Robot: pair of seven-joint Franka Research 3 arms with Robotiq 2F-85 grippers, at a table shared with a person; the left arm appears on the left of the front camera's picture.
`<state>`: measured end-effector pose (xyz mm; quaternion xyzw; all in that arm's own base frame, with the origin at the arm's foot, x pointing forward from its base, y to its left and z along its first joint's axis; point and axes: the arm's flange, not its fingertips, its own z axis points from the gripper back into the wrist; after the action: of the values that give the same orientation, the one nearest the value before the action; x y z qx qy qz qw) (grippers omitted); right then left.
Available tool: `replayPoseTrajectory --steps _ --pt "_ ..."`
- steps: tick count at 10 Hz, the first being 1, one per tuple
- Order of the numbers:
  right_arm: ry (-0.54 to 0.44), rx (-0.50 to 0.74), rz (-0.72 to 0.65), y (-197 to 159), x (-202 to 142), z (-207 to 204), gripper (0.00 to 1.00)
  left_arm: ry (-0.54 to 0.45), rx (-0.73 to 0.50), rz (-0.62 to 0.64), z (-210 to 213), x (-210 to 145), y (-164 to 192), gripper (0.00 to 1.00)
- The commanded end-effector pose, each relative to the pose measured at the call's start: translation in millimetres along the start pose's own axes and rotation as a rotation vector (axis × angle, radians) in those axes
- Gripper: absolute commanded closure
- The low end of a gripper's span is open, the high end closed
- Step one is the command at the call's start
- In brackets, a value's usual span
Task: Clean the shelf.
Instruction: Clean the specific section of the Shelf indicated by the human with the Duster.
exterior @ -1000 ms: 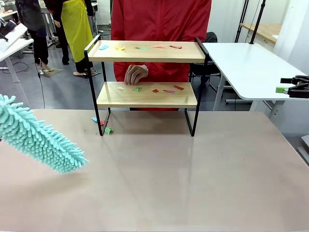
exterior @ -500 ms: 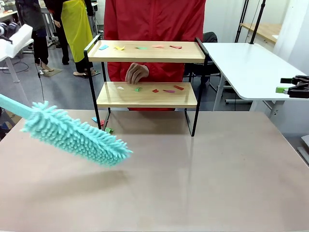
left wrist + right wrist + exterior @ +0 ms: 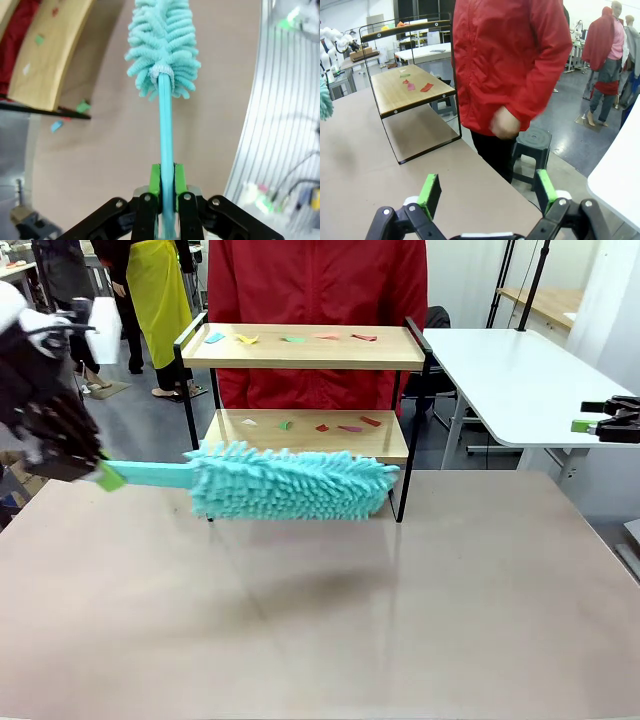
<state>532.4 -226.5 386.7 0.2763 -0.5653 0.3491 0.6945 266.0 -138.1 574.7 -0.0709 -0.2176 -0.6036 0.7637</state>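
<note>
The shelf [image 3: 300, 348] stands at the table's far edge, with coloured paper scraps on its top board and on its lower board [image 3: 300, 436]. My left gripper [image 3: 100, 475] is shut on the flat handle of a teal fluffy duster [image 3: 290, 483], held level in front of the lower board. From the left wrist, the duster [image 3: 162, 42] points away from my closed fingers [image 3: 155, 182], the shelf [image 3: 42, 55] off to its left. My right gripper [image 3: 600, 425] hangs at the far right edge; its wrist camera shows the right gripper [image 3: 482, 192] open and empty, facing the shelf [image 3: 412, 87].
A person in a red jacket [image 3: 320, 285] stands just behind the shelf. A few paper scraps [image 3: 225, 508] lie on the brown table by the shelf's left leg. A white table [image 3: 520, 380] stands at the right, and a black stool [image 3: 532, 145] stands on the floor.
My left arm has swung the duster from the left down and rightward to the front of the lower board. The person's hand has withdrawn from behind the shelf.
</note>
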Motion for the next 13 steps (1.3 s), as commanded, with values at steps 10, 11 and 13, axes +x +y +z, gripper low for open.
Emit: replayPoseTrajectory --steps 10,11,13 --pt "0.01 -0.013 -0.01 3 9 -3 0.0 0.035 0.04 0.247 -10 82 -27 0.87" --pt "0.01 -0.013 -0.01 3 9 -3 0.0 0.02 0.057 0.319 -7 87 -34 0.87" --pt "0.01 -0.013 -0.01 3 9 -3 0.0 0.012 0.082 0.43 -4 98 -42 0.87"
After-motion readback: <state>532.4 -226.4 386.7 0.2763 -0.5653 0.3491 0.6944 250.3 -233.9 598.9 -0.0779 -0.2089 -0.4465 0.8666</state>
